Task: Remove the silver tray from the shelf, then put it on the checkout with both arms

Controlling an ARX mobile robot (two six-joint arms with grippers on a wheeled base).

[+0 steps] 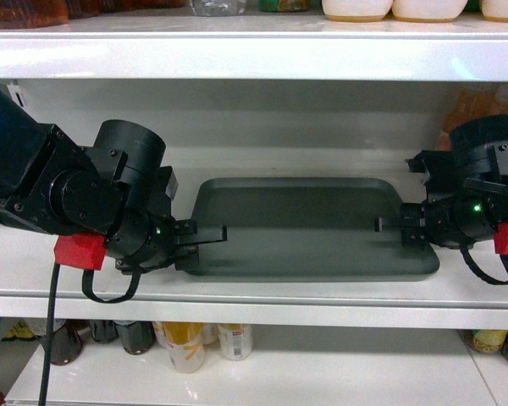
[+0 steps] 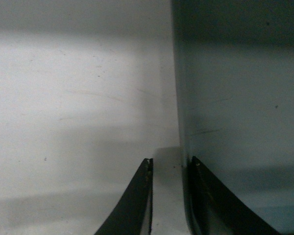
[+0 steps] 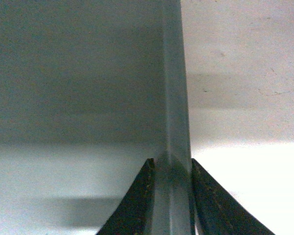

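Silver tray (image 1: 309, 224) looks stiff, light and slippery; hold its short left and right rims. Left gripper (image 1: 213, 233) and right gripper (image 1: 389, 223) each straddle a rim, fingers not visibly pressing.

Above tray: open air over the silver tray (image 1: 305, 224), capped by the upper shelf board (image 1: 254, 55).
Left end: left tool (image 1: 210, 234) straddles the rim.
Right end: right tool (image 1: 388, 224) blocks it.
Front edge: shelf (image 1: 237, 286) lip bare, passable.

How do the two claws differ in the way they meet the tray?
The right gripper has the silver tray's rim between its closing fingers; the left gripper straddles the rim with a gap showing. The left arm's housing looks bulkier than the right's. Both reach in from opposite short ends, above the shelf.
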